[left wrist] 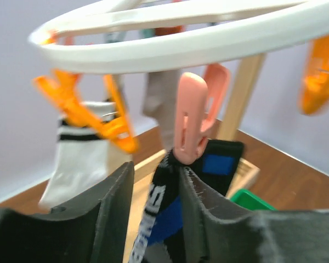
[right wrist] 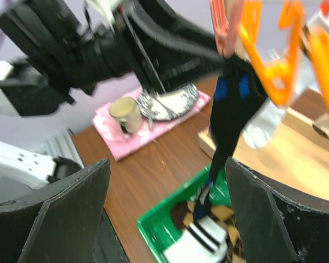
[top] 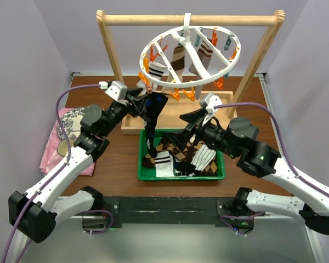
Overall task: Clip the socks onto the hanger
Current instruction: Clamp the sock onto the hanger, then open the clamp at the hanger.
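Note:
The white ring hanger [top: 189, 55] hangs from the wooden frame, with several socks clipped to it. A black-white-blue sock [top: 153, 118] hangs from a pink peg [left wrist: 189, 118] at the ring's near left, its toe reaching the green tray [top: 144, 164]. My left gripper [top: 148, 101] is just below that peg. In the left wrist view [left wrist: 156, 172] its jaws stand apart around the sock [left wrist: 167, 213], which touches only the right finger. My right gripper [top: 194, 116] is wide open and empty, facing the hanging sock [right wrist: 230, 120]. Brown argyle [top: 178, 150] and striped [top: 200, 159] socks lie in the tray.
The light wooden frame [top: 189, 20] with its base board stands at the back. A pink cloth [top: 63, 137] with a cup and a plate on it lies at the left. Orange pegs [left wrist: 112, 123] hang beside the pink one. Walls close in on both sides.

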`<state>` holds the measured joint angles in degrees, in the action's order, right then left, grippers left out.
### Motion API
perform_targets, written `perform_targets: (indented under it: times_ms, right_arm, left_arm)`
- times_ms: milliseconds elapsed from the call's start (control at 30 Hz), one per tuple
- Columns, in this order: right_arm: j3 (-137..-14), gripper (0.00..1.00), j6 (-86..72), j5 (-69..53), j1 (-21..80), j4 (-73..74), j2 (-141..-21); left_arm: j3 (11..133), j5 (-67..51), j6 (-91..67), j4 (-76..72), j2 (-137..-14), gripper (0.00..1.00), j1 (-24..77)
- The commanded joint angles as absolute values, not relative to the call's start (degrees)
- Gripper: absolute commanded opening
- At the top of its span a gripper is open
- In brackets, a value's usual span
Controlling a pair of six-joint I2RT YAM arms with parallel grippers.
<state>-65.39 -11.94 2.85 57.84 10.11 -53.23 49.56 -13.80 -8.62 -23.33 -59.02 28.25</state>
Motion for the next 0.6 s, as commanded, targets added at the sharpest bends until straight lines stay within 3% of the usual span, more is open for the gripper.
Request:
perform_targets:
  times_ms: [0,100,267,567]
  right_arm:
    - [-64.34,0.92,-10.02,10.62,58.27,18.96,-50.63]
    - [-65.13,0.99,-10.02,21.33,58.18,23.36,-49.31]
    - [-63.99,0.99,-10.89,34.52,58.18,23.64,-45.36]
    - [-64.43,0.99,-6.86,38.57,58.18,21.72,-45.09]
  left_arm:
    - [48.78,5.07,-6.33,-25.93,-58.01,0.46,27.95]
    - [48.78,9.91,-6.06,-27.24,-58.01,0.46,28.04]
    - [49.83,13.18,-5.89,-29.09,-58.36,0.44,28.04]
    - [54.14,18.55,-1.06,-32.69,-58.98,0.52,27.69]
